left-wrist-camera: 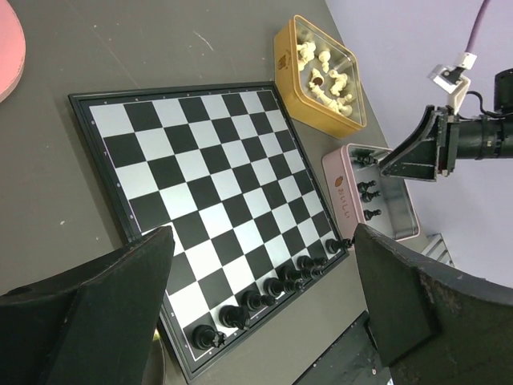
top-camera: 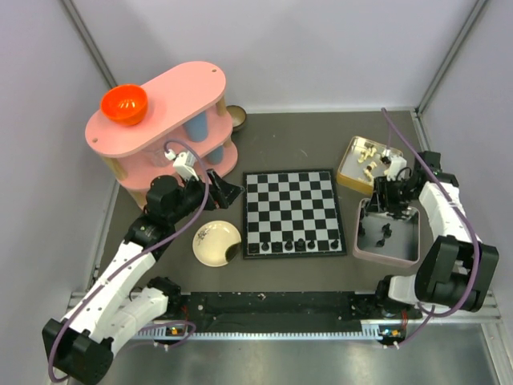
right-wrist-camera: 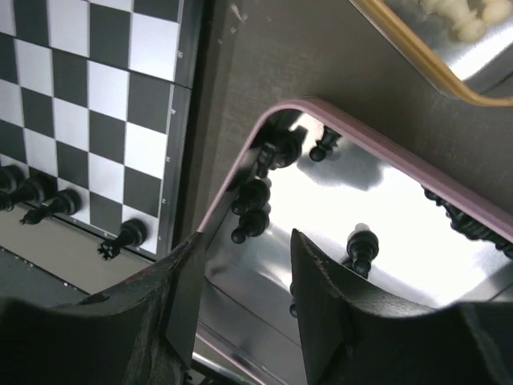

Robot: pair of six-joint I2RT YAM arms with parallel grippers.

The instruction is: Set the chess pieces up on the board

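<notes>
The board [top-camera: 292, 210] lies in the middle of the table, with several black chess pieces [top-camera: 298, 243] standing along its near row; they also show in the left wrist view [left-wrist-camera: 276, 285]. More black pieces [right-wrist-camera: 252, 207] lie in the pink tin [top-camera: 389, 233] to the board's right. My right gripper [top-camera: 383, 210] hovers over that tin, its jaws open and empty above the tin's metal floor [right-wrist-camera: 264, 273]. My left gripper [top-camera: 227, 192] is open and empty, held above the table left of the board [left-wrist-camera: 200, 184].
A yellow tin [top-camera: 363, 163] with cream-white chessmen sits behind the pink tin. A round cream plate [top-camera: 216, 243] lies left of the board. A pink two-tier shelf [top-camera: 164, 128] with an orange bowl [top-camera: 123, 104] stands at the back left.
</notes>
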